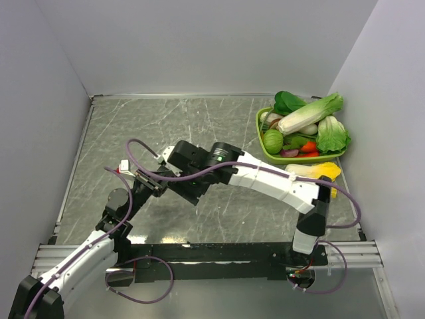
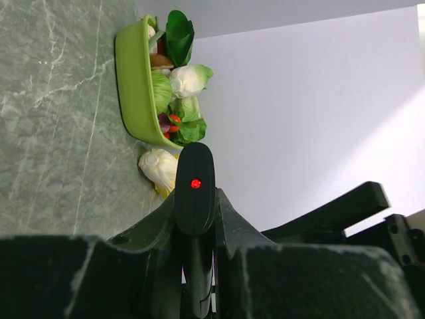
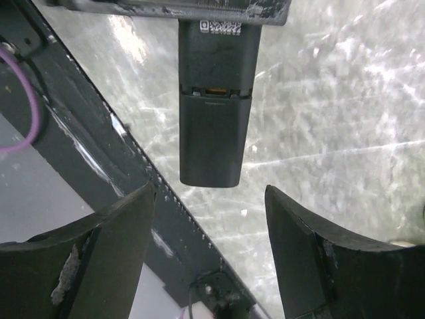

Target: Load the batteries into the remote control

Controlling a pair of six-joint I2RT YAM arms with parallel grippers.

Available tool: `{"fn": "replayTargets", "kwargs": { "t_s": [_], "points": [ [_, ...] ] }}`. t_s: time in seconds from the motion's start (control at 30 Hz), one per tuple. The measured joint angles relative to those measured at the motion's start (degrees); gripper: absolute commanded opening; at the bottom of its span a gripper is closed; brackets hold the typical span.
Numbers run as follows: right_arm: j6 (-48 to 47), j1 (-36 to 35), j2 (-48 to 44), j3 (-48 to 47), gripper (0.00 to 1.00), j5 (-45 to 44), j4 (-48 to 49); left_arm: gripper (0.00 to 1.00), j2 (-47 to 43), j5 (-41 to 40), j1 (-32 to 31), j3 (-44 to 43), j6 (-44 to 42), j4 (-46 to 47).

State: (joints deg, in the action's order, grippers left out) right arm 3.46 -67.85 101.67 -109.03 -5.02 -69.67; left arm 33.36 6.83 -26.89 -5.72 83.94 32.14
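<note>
Black remote control sits clamped in the left gripper, its long axis pointing straight between the fingers of the right gripper, which is spread wide and empty.

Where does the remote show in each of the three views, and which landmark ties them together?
Top external: cannot be made out where the arms meet, centre-left.
Left wrist: remote at bottom centre, clamped in the left gripper, red light lit.
Right wrist: top centre, back side showing, beyond the open right gripper.
Shared landmark: the grey marbled table.
</note>
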Motion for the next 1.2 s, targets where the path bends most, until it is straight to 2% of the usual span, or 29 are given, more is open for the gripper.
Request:
{"fn": "replayTargets", "kwargs": {
  "t_s": [0.23,0.4,0.53,0.67,0.9,1.2],
  "points": [
    [-4.0,4.9,-12.7,11.3,0.68,4.1,9.0,0.03,0.8,0.7,0.0,-2.1,0.0,-0.6],
    [-9.2,9.1,-23.3,22.3,0.73,9.2,19.0,0.03,2.6,2.2,0.0,-4.6,0.0,-1.2],
    [-18.1,9.4,-33.7,35.5,0.76,15.8,29.7,0.03,4.9,4.2,0.0,-8.3,-0.2,-4.0],
    [-28.0,9.4,-40.2,42.4,0.77,22.6,34.5,0.03,6.7,6.0,0.0,-11.9,-0.3,-6.0],
    [-40.5,9.5,-39.8,42.1,0.75,30.9,35.9,0.03,9.6,9.5,0.0,-15.6,-0.7,-7.7],
    [-48.0,9.6,-35.9,38.9,0.71,35.5,33.9,0.03,10.6,12.2,0.0,-17.2,-1.9,-9.8]
  ]
}}
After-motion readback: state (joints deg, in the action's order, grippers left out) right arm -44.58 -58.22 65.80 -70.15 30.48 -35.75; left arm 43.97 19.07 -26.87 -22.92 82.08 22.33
